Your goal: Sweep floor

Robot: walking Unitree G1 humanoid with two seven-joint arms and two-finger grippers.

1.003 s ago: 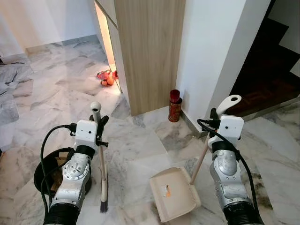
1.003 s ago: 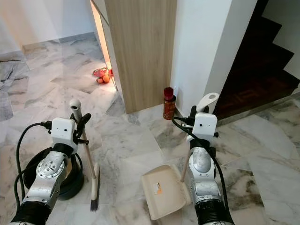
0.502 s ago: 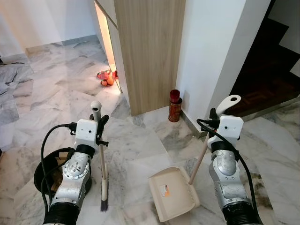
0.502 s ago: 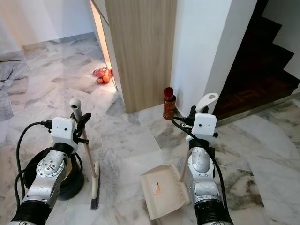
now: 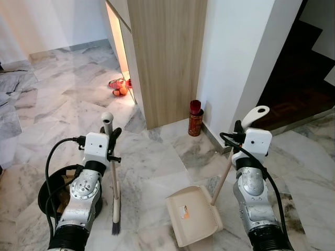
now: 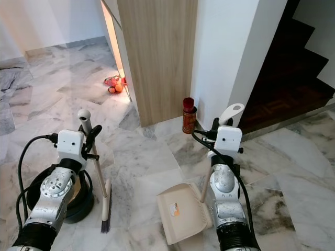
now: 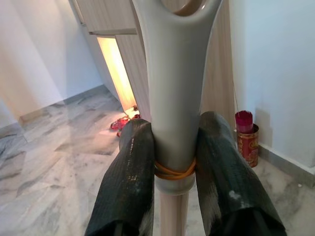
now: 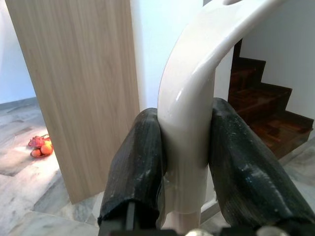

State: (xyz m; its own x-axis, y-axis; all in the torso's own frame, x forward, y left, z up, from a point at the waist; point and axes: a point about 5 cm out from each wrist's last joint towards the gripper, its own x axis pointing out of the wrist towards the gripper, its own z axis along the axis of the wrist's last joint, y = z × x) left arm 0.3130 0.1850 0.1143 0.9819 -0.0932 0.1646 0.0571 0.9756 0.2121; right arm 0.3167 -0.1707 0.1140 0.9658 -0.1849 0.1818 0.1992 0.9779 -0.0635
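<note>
My left gripper [image 5: 111,137] is shut on the broom's [image 5: 114,198] beige handle, just below its grey rounded top. The broom stands nearly upright, its dark bristles [image 5: 115,228] resting on the marble floor. In the left wrist view both black fingers [image 7: 127,182] press the handle [image 7: 174,98] from either side. My right gripper [image 5: 238,129] is shut on the white looped handle [image 8: 184,113] of the beige dustpan [image 5: 193,215]. The dustpan lies flat on the floor between my arms, with its long stick slanting up to the gripper.
A black bucket [image 5: 47,189] stands by my left arm. Ahead rises a wooden cabinet [image 5: 167,57], with a red tin of sticks [image 5: 195,119] at the white wall's foot. Small oranges and red items [image 5: 119,87] lie near the lit gap. Dark wooden stairs [image 5: 298,78] climb at the right.
The dustpan is still in the same place on the floor. The broom and both grips look the same.
</note>
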